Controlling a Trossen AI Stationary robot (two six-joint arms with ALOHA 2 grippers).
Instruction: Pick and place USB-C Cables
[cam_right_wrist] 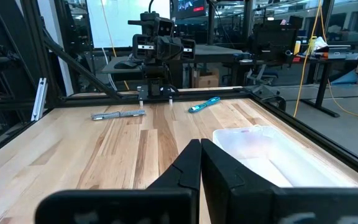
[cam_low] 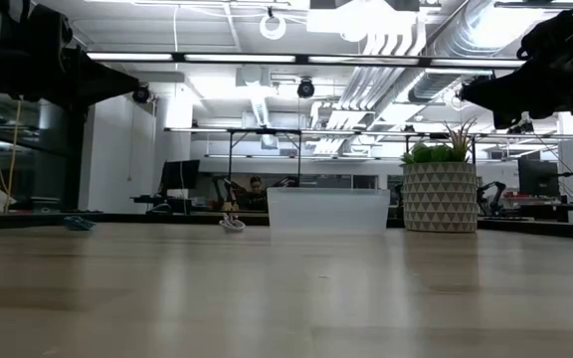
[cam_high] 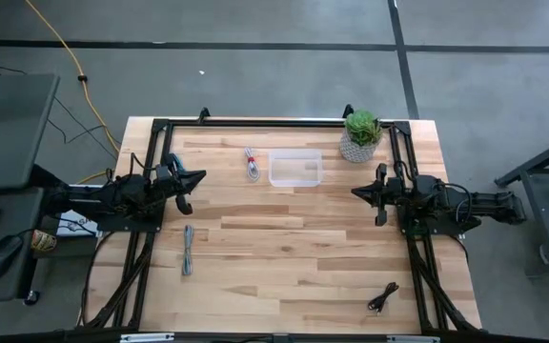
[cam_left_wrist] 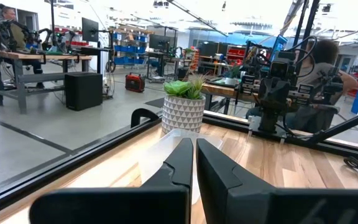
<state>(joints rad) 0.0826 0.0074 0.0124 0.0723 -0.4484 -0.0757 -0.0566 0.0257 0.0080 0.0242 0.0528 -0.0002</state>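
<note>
Four USB-C cables lie apart on the wooden table [cam_high: 284, 248] in the high view. The whitish-grey cable [cam_high: 252, 163] with red bits sits upper centre, just left of the clear plastic bin [cam_high: 295, 169]. The blue-grey cable [cam_high: 188, 251] lies lower left of centre, stretched straight. The black cable [cam_high: 382, 298] rests near the lower right corner. All four are outside the bin.

The left gripper [cam_high: 184, 189] hovers at the left edge of the table, between the whitish-grey and blue-grey cables, holding nothing; in its wrist view its fingers [cam_left_wrist: 180, 168] are pressed nearly together. The right gripper [cam_high: 379, 194] hovers at the right edge, below the potted plant [cam_high: 360, 134], also empty, with its fingers [cam_right_wrist: 188, 165] drawn close.
</note>
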